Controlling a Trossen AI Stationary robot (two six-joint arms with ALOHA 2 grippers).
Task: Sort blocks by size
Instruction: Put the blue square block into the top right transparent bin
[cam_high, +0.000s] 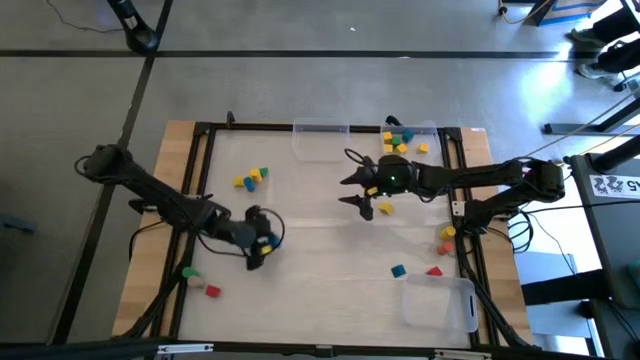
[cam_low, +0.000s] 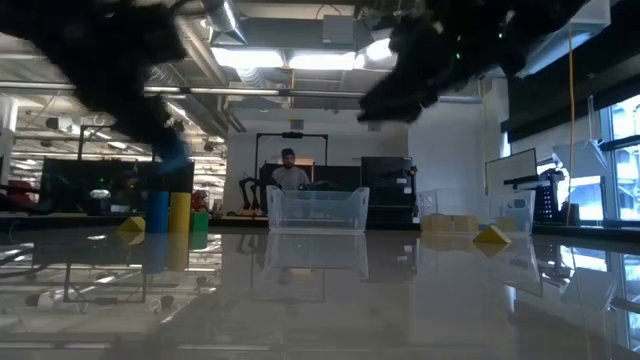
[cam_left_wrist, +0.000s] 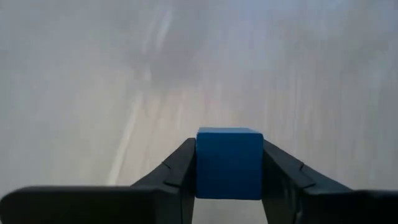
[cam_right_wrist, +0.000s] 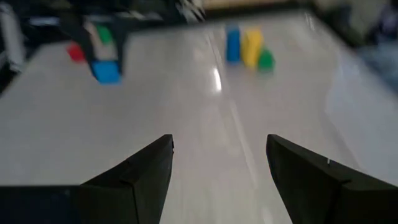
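bench (cam_high: 320, 250): pale glossy top inside a dark frame, wooden strips along the left and right edges.

three clear rectangular plastic bins: two side by side at the far edge (cam_high: 320, 140), around the middle; the other at the near right corner (cam_high: 440, 303). only the right-hand one at the far edge shows blocks inside.

left arm reaches in from the left edge. left gripper (cam_high: 262, 243) sits over the near-left part of the bench, its fingers (cam_left_wrist: 177, 171) clamped on a small blue cube (cam_left_wrist: 229, 163); the cube fills the gap between them, touching both. the cube is lifted off the bench.

right arm reaches in from the right edge. right gripper (cam_high: 357, 190) is over the middle of the bench toward the far edge, fingers spread apart with nothing between them; a small yellow block (cam_high: 385, 209) lies just beside it.

other blocks, small and solid-coloured:
- mixed pile at the far right corner (cam_high: 400, 142)
- yellow and blue cluster in the far-left part (cam_high: 251, 179)
- green and red pair at the near left edge (cam_high: 200, 281)
- blue one (cam_high: 399, 270) and red one near the right-corner bin
- a few at the right edge (cam_high: 447, 238)
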